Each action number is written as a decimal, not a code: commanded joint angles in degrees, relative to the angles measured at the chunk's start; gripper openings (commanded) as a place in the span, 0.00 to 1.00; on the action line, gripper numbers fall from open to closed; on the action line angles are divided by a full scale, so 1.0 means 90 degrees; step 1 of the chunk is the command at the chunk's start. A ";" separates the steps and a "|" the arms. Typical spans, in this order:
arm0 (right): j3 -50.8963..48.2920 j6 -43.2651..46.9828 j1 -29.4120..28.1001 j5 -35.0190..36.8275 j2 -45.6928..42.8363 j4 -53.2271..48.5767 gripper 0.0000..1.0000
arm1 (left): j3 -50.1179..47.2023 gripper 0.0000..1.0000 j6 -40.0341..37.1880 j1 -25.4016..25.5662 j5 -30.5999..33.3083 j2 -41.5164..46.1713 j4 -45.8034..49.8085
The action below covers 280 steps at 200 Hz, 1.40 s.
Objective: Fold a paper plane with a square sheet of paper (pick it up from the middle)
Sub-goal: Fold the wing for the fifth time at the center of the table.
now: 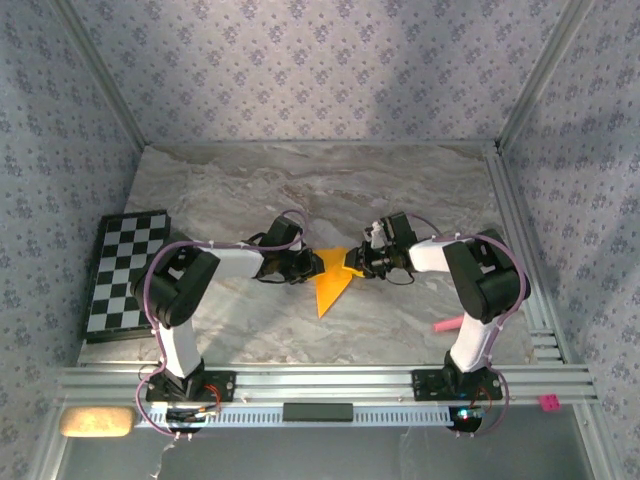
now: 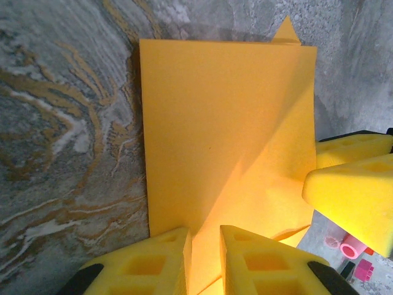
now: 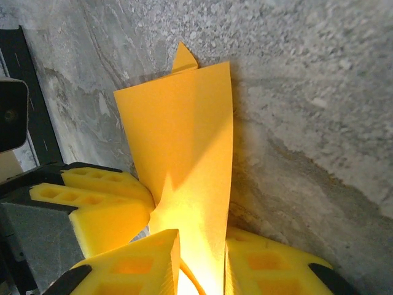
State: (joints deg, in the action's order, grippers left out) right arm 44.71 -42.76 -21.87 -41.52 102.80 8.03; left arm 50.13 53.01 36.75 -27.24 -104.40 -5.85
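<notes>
The orange-yellow sheet of paper is folded into a pointed shape whose tip aims at the near edge, and it is held up between both arms at the table's middle. My left gripper grips its left side and my right gripper its right side. In the left wrist view the paper runs down between my left gripper, with the right gripper's fingers pressed against its right part. The right wrist view has the paper with its broad face to the camera, running down to my right gripper, beside the left gripper's fingers.
A black-and-white chequered board lies at the table's left edge. A pink stick lies near the right arm's base. An aluminium rail runs along the near edge, and wallpapered walls enclose the marble table.
</notes>
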 commanded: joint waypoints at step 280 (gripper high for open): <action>-0.0810 -0.1254 -0.0129 0.0299 -0.0761 0.1035 0.05 | 0.0437 0.16 -0.0340 0.0196 0.0420 -0.0086 0.0918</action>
State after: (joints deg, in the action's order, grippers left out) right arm 38.26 -53.21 -23.03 -37.71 95.85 15.07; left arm 53.74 49.56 38.37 -23.94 -103.96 1.78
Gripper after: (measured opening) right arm 0.051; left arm 0.173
